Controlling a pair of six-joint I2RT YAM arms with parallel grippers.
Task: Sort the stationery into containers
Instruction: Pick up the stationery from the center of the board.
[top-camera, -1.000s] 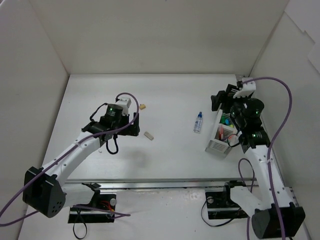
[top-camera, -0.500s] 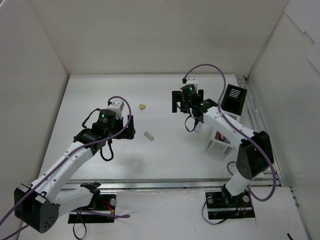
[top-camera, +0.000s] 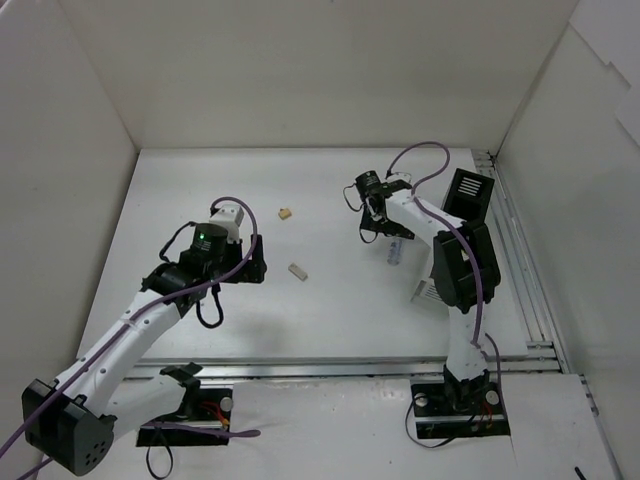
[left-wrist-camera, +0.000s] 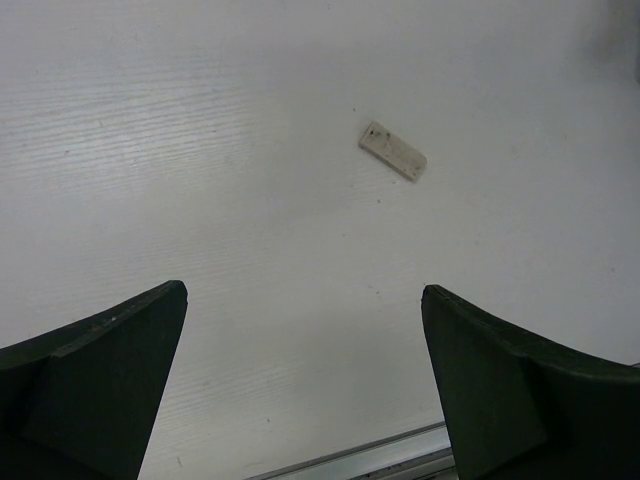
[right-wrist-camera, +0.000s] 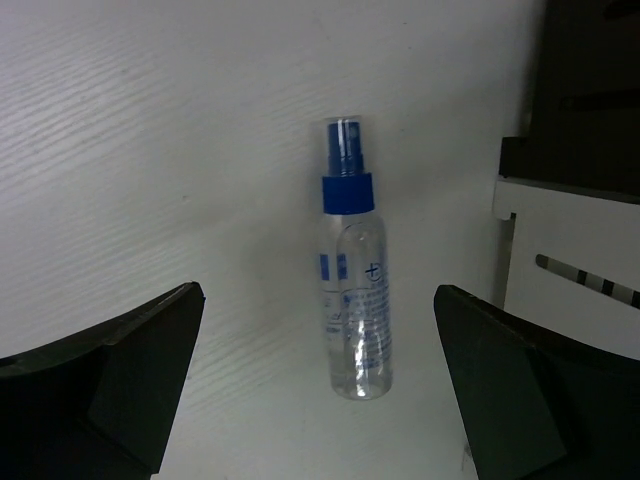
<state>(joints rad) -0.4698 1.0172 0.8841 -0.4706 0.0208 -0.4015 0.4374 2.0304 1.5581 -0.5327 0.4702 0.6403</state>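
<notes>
A clear spray bottle (right-wrist-camera: 355, 290) with a blue cap lies flat on the table between the wide-open fingers of my right gripper (right-wrist-camera: 318, 290), untouched. From above, the right gripper (top-camera: 385, 232) hovers over the bottle (top-camera: 395, 252). A white eraser (left-wrist-camera: 393, 150) lies ahead of my open, empty left gripper (left-wrist-camera: 304, 290). In the top view the left gripper (top-camera: 255, 265) is left of that eraser (top-camera: 297, 270). A tan eraser (top-camera: 286, 212) lies farther back. The organizer (top-camera: 467, 192) stands at the right, partly hidden by the right arm.
The organizer's white slotted wall (right-wrist-camera: 575, 270) and black section (right-wrist-camera: 590, 80) stand close to the right of the bottle. A metal rail (left-wrist-camera: 400, 452) runs along the table's near edge. White walls enclose the table on three sides.
The right arm has swung left from over the organizer and now hangs over the spray bottle. The left arm has drawn back slightly toward the near left. Both grippers stayed open.
</notes>
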